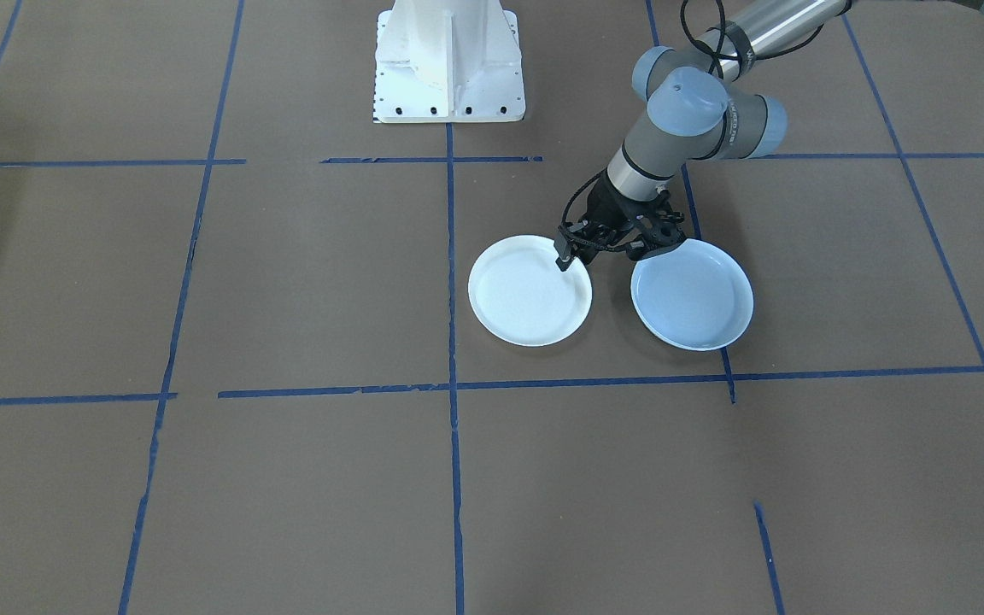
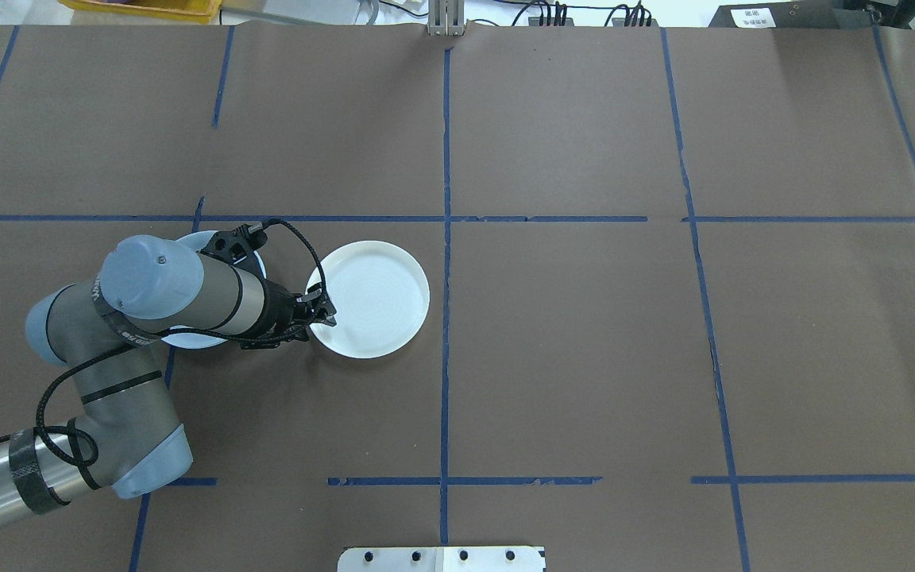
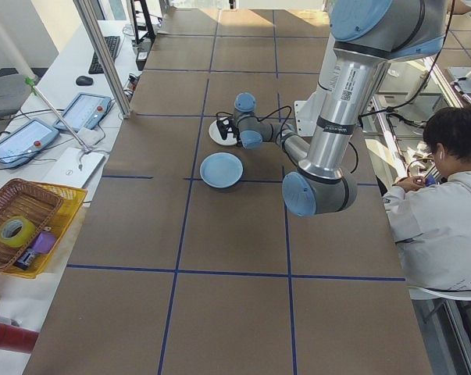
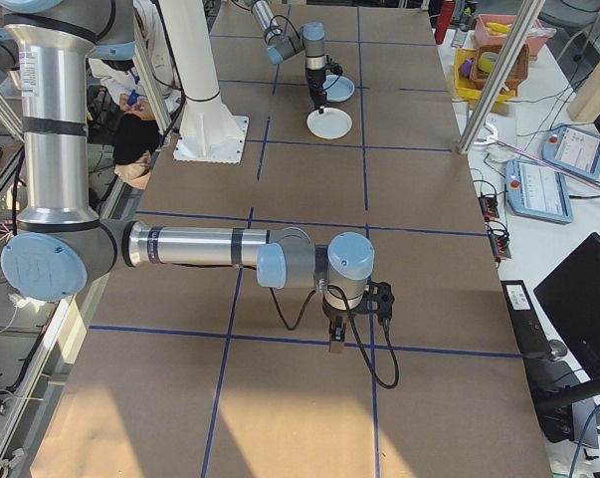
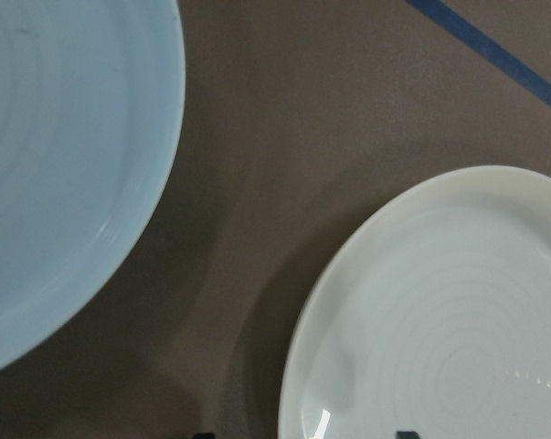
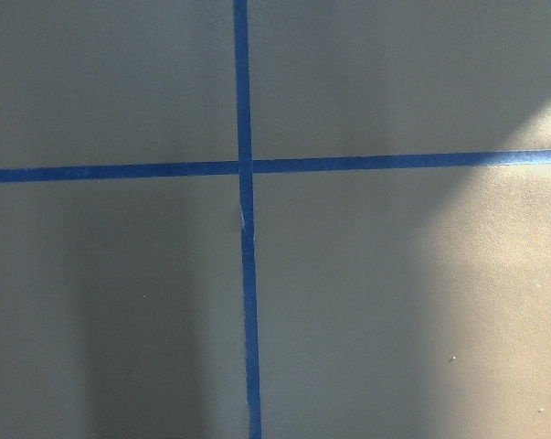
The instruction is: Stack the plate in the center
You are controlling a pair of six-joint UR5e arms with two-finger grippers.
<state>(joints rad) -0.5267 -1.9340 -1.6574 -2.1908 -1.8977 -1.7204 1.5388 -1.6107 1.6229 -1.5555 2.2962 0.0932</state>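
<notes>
Overhead exterior view shows my left claw (image 2: 322, 312) low at the near-left rim of the white plate (image 2: 368, 299), which lies flat on the brown, blue-taped table (image 2: 584, 342). One finger sits over the inside of the rim and the claw looks part open, straddling the edge. I judge it has not closed on the plate; the exact jaw gap is too small to tell.

The pale bluish plate (image 1: 693, 294), the one meant to receive the stack, lies flat just behind the claw, on the side away from the white plate. In the front-facing view the two plates sit side by side, near each other but not touching, with the claw between them over the white plate's edge. The left wrist view shows the same: blue plate on one side, white plate on the other, bare table between them.

My right claw (image 4: 336, 334) hangs over bare table, well apart from both plates. It shows only in the side view, so I cannot tell whether it is open or closed. Its wrist camera sees only tape lines.

As I judge it, the task is at its start. Nothing is stacked. What remains: close on the white plate's rim, lift it, carry it across the claw's back side, and set it down inside the bluish plate.
</notes>
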